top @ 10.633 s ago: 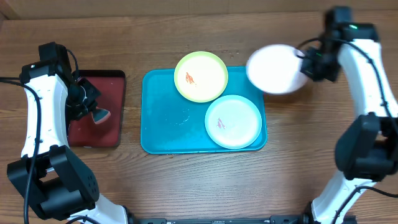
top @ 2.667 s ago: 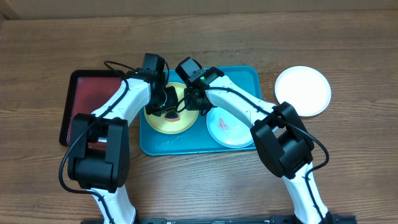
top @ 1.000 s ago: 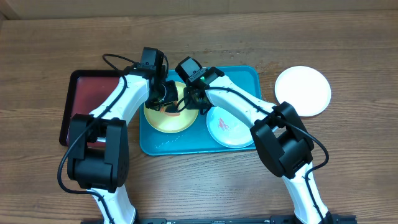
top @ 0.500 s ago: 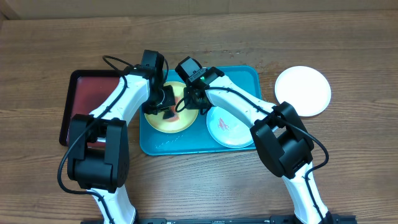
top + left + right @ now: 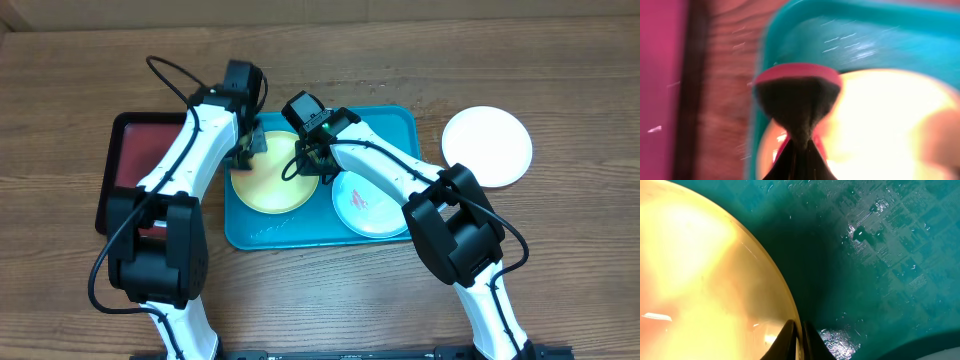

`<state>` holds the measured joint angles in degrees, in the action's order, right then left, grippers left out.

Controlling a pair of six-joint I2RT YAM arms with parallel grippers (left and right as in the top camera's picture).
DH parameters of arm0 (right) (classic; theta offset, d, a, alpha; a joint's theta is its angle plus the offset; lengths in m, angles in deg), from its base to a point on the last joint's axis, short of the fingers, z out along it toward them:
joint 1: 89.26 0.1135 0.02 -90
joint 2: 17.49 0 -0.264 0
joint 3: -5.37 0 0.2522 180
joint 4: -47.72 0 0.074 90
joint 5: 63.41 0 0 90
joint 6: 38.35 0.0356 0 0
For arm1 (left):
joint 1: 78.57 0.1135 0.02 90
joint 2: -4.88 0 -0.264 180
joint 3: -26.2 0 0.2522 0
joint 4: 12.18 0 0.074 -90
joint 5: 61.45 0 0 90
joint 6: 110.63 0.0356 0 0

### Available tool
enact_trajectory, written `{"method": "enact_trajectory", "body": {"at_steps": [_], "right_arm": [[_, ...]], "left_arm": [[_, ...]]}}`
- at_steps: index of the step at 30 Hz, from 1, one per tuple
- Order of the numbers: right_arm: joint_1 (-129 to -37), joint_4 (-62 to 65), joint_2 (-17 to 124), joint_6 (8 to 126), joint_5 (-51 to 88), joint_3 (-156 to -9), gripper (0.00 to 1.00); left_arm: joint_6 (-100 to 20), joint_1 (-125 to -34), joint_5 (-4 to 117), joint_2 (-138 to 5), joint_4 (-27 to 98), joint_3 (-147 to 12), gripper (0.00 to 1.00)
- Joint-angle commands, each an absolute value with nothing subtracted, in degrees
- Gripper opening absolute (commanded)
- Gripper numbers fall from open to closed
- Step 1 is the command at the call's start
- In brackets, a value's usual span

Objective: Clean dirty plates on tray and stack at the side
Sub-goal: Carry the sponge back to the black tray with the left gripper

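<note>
The tray (image 5: 268, 232) sits mid-desk (image 5: 330, 300) and holds two plates side by side. The yellow plate (image 5: 268, 185) lies in its left half and the mint plate (image 5: 372, 205) in its right half, the mint one marked with a red smear at its centre. The white plate (image 5: 487, 146) rests on the bare desk, apart from the tray on the right. A red tray (image 5: 130, 165) lies just left of the tray, with the left arm crossing above it.

The left hand (image 5: 246, 150) is clamped on a dark scrubber (image 5: 797, 92) with a red edge. The scrubber hangs over the yellow plate's upper-left edge and the tray's left rim; the blur hides whether it touches. The right hand (image 5: 797, 335) is pinched shut on the yellow plate's right rim, over the tray floor.
</note>
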<state>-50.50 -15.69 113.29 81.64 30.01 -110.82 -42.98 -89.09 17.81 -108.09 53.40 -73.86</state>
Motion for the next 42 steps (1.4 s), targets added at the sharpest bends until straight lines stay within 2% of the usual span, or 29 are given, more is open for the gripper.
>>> {"method": "enact_trajectory", "body": {"at_steps": [1,7,11,13,19,23,26,30,33,39,42], "right_arm": [[-50.76,-15.16,115.39,81.88,32.35,-110.45,0.06],[-50.76,-14.53,115.39,81.88,32.33,-110.45,0.06],[-50.76,-14.57,115.39,81.88,32.35,-110.45,0.06],[-50.76,-14.57,115.39,81.88,32.33,-110.45,0.06],[-50.76,-14.95,115.39,81.88,32.35,-110.45,0.06],[-50.76,-15.01,115.39,81.88,32.35,-110.45,0.06],[-50.76,-15.01,115.39,81.88,32.35,-110.45,0.04],[-50.76,-15.23,114.93,81.88,30.19,-110.8,0.04],[-50.76,-16.21,112.99,81.19,28.13,-112.79,0.04],[-50.52,-19.4,107.57,74.3,28.5,-118.54,0.04],[-50.02,-23.73,104.66,73.62,35.56,-123.82,0.04]], "left_arm": [[-43.68,-89.16,35.69,-108.26,49.92,-74.12,0.04],[-47.0,-90.29,38.55,-108.28,43.45,-67.92,0.04],[-47.02,-90.75,35.97,-108.28,41.05,-63.96,0.04],[-47.02,-90.75,31.23,-108.28,40.98,-63.0,0.04],[-47.05,-90.55,7.08,-108.26,48.0,-63.41,0.04],[-47.05,-90.55,0.78,-108.22,52.74,-67.15,0.04],[-47.4,-90.55,1.27,-108.2,57.9,-72.66,0.04],[-55.07,-89.99,1.86,-107.93,68.89,-84.59,0.04],[-56.64,-87.8,5.02,-107.1,72.17,-89.31,0.04],[-55.53,-80.0,16.87,-106.38,73.11,-88.81,0.04],[-52.01,-74.99,21.5,-106.38,73.59,-86.84,0.04]]}}
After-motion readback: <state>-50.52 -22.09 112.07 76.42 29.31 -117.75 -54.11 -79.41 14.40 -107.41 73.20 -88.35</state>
